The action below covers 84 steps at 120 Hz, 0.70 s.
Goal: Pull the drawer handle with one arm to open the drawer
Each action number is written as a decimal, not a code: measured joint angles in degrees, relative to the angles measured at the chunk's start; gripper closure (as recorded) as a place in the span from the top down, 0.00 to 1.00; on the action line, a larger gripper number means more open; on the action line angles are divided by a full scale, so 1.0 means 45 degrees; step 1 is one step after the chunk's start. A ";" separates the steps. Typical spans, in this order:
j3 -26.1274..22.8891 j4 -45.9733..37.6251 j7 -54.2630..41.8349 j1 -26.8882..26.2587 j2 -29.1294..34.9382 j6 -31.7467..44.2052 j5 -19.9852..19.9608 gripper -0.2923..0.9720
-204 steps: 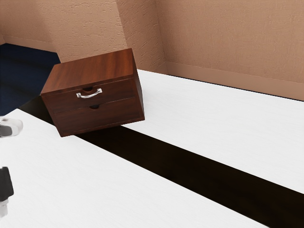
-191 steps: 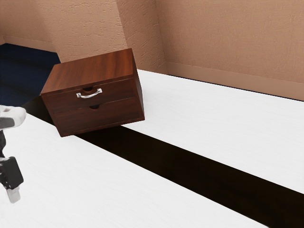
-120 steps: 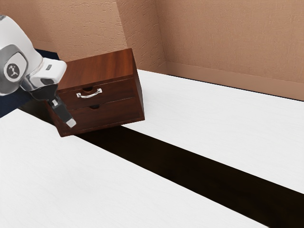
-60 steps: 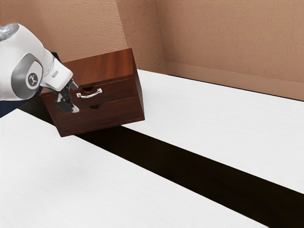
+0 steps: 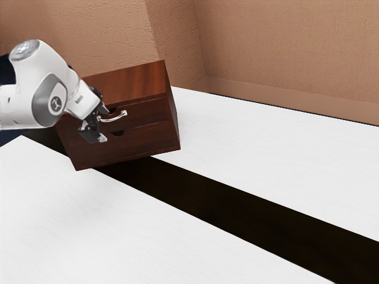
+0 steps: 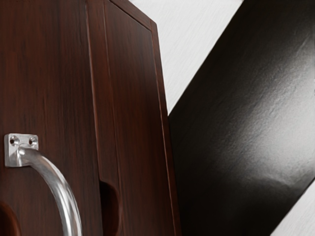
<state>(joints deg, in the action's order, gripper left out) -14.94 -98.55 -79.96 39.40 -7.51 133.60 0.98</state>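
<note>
The drawer [image 5: 135, 113], the upper of two in a dark wooden cabinet [image 5: 118, 83], is seen shut, its front flush with the cabinet face and no gap showing along its edges. The cabinet is set at the far end of the table [image 5: 266, 142], toward the exterior view's left, with its near edge overhanging a black strip [image 5: 237, 207] that runs across the white top.

A curved metal handle [image 5: 112, 116] is fixed to the middle of the drawer front. In the wrist view one of its screwed mounts and part of its bow are seen close under the hand, with the finger notch of the lower drawer [image 5: 139, 139] just beside it.

Nothing of the pull is judged to be done: the approach looks nearly complete, while grasping and drawing out are left.

The gripper [image 5: 96, 136] is held at the drawer front, by the end of the handle nearer the exterior view's left and a little below it. Its fingers appear to be spread apart with nothing between them. The handle is not enclosed; it lies just beside the fingers, toward the exterior view's right and slightly above. A short shift toward the handle, so that the bow sits between the fingers, is judged to be needed before closing.
</note>
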 joint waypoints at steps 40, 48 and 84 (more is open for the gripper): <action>0.0054 -0.0079 -0.0295 -0.0058 -0.0096 0.0107 0.0167 0.77; 0.0057 -0.0092 -0.0320 -0.0059 -0.0127 0.0137 0.0178 0.77; 0.0097 -0.0002 -0.0367 -0.0055 -0.0386 0.0280 0.0248 0.77</action>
<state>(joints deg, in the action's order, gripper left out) -14.50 -98.56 -81.61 39.16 -9.25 134.86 2.10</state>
